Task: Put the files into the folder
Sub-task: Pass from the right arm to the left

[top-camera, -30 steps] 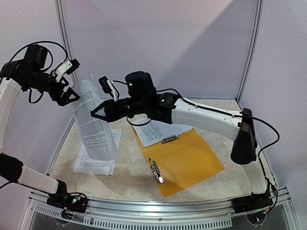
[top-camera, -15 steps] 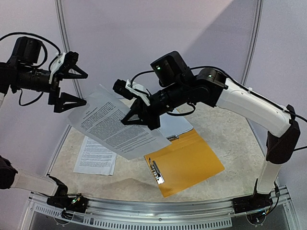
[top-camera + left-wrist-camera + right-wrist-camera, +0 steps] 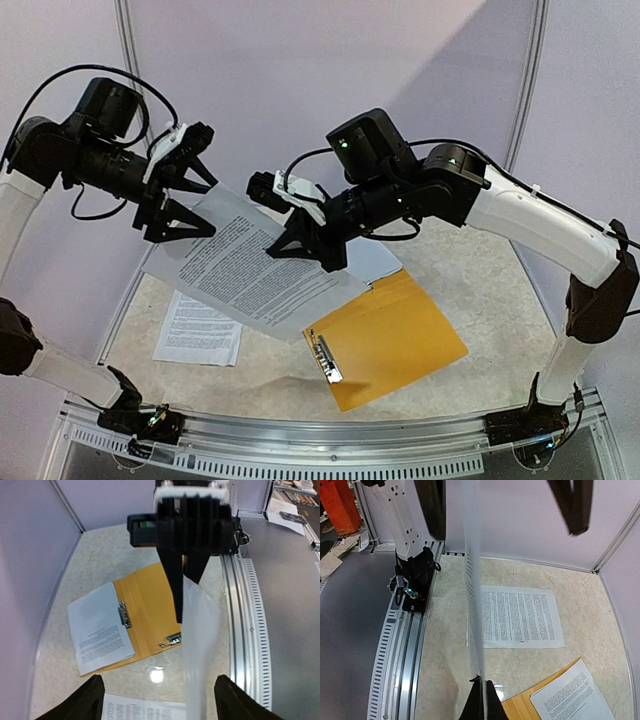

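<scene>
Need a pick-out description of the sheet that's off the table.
Find the open orange folder on the table. Above its left side a printed sheet hangs tilted in mid-air, pinched by the right gripper. Unlike it, the loose sheet left of the folder and the filed sheet inside it lie flat.

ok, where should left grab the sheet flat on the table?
The flat sheet: likely pinch its near left corner, coming low from the left. It lies flat and thin; the raised sheet hides its far end in the top view.
</scene>
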You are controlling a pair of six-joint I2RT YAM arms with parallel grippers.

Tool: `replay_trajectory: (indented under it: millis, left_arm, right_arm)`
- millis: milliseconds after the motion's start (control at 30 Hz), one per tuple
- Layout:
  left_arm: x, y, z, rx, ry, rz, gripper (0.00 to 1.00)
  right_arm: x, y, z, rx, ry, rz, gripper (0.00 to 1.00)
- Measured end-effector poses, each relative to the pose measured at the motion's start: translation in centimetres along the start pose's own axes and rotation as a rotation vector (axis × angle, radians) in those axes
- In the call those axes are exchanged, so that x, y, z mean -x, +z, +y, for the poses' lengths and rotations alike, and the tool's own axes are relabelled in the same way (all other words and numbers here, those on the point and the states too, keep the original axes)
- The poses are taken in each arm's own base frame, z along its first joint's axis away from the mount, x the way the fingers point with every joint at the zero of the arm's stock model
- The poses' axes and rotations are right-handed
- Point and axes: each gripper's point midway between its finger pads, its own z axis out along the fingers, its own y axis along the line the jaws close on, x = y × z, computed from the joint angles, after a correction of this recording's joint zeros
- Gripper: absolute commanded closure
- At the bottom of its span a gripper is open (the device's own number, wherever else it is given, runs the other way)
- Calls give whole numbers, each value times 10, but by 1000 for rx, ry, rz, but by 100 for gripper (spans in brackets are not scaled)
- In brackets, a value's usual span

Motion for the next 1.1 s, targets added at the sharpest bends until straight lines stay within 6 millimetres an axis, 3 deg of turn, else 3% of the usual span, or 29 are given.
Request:
replay_trajectory:
  millis: [33,133,167,233,300,333,433,533,667,767,833,933,1100]
  left_arm:
    - [-4,7,-5,-24,3,15,43]
    - [-13,21,-13,-72,-13,53,96]
    - [-14,23,-13,-75,-16,61,100]
    - [-14,24,-9,-59,-26,74,100]
    - [-11,19,-5,-28,-29,77,100]
    - [-10,16,-4,-7,-31,78,100]
    - [-6,3,-1,49,-37,73,100]
    - [7,-14,2,105,-30,43,100]
    - [36,-46,5,188,12,-44,100]
    - [54,-74,-2,233,33,-119,100]
    - [66,-93,-7,260,43,-173,100]
    - [79,-109,-18,254,55,-237,100]
    - [91,-117,-28,205,45,-301,100]
  right_arm:
    - [1,0,-2,-6,0,-3,100]
    - [2,-2,-8,-24,0,-10,100]
    - [2,-3,-10,-29,1,-11,100]
    - [3,-4,-14,-39,3,-13,95]
    - [6,-5,-18,-52,7,-27,61]
    - [7,-6,-22,-65,13,-32,51]
    - [8,-9,-40,-137,54,-60,33]
    - [-9,-19,-67,-226,143,-89,18]
    - [-41,-58,-101,-340,305,-234,12]
    - [-53,-100,-107,-404,359,-388,11]
    - [-41,-125,-94,-394,340,-509,11]
    - [-8,-151,-72,-336,272,-679,11]
    - [26,-159,-64,-248,201,-812,12]
